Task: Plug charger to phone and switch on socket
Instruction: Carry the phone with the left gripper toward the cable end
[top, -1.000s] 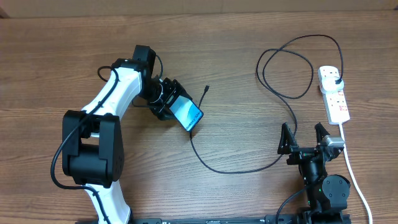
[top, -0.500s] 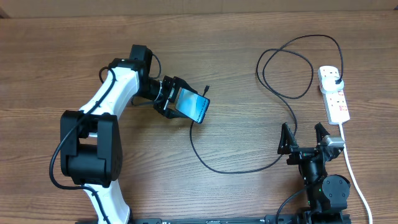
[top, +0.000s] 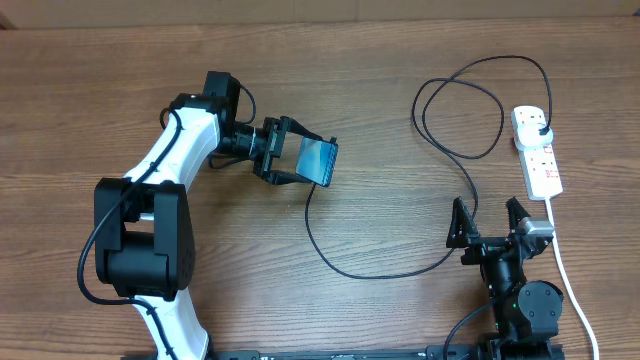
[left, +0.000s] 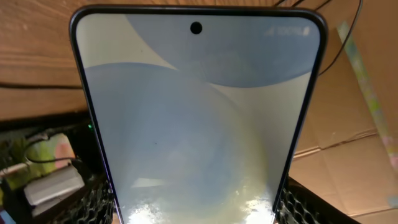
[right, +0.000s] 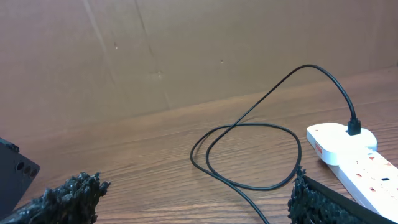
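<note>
While the left jaws clamp the slim glossy phone (top: 319, 162), the right jaws gape wide, empty.

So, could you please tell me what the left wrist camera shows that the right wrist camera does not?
Only the left wrist: the lit screen, filling the frame, of the slim black-framed phone gripped by the left gripper. Only the right wrist: the narrow white power strip with the thin black charger cable plugged in and looping over the brown wooden table, beyond the open right gripper. Both: the phone, that table and the brown cardboard behind it.
</note>
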